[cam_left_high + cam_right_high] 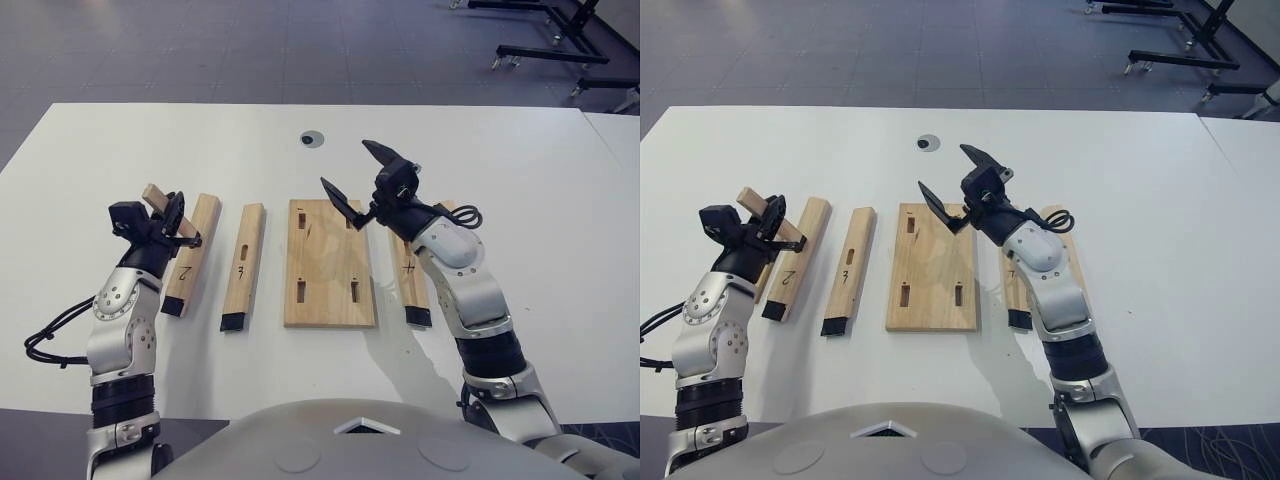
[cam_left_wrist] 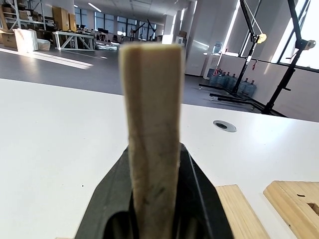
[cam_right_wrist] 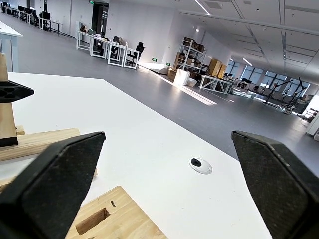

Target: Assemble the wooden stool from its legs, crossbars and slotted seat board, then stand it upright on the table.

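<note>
The slotted seat board (image 1: 330, 262) lies flat at the table's middle. Left of it lie two wooden legs with black ends, one marked 3 (image 1: 243, 265) and one marked 2 (image 1: 190, 255). My left gripper (image 1: 178, 225) hovers by the far end of leg 2, shut on a short crossbar (image 2: 152, 139) that sticks out past its fingers. My right gripper (image 1: 344, 162) is open and empty, raised over the board's far right corner. Another leg (image 1: 410, 285) lies right of the board, partly hidden by my right forearm.
A round cable hole (image 1: 312, 138) sits in the white table (image 1: 520, 180) beyond the board. More wood (image 1: 1072, 258) peeks out to the right of my right forearm. Black stand frames (image 1: 545, 45) are on the floor far behind.
</note>
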`<state>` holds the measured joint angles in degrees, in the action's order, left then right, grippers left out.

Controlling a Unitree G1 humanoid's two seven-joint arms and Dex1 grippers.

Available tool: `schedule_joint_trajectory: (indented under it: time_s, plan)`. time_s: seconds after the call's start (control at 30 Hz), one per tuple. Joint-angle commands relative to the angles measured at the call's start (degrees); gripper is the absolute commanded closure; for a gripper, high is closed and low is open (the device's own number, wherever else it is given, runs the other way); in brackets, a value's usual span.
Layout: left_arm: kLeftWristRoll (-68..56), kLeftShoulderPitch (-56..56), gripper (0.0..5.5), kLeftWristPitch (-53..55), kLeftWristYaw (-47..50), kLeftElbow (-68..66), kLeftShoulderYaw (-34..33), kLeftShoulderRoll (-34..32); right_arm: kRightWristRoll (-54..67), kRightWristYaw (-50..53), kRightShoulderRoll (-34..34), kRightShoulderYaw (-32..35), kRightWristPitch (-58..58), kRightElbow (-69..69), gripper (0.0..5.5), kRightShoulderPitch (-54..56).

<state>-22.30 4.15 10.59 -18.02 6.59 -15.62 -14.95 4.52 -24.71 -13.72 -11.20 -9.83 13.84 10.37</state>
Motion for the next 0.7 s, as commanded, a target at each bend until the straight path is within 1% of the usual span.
schedule_joint_trajectory:
  time_s: [0.03,0.23,0.7]
  plan:
    - [-0.4,0.3,5.11,1.6,-0.2,-2.1,-0.7,-0.5,-0.4,0.2,0.1,0.3,0.5,-0.8,0.84,0.5]
    - [-4.0,-0.9,5.11,2.2,0.1,-0.1,-2.2,0.2,-0.5,0.4,0.1,0.4,0.8,-1.2,0.84,0.7]
    - [-4.5,-1.9,5.11,3.3,0.7,0.0,-2.7,-0.1,-0.7,0.2,-0.1,0.5,1.7,-2.6,0.84,0.9]
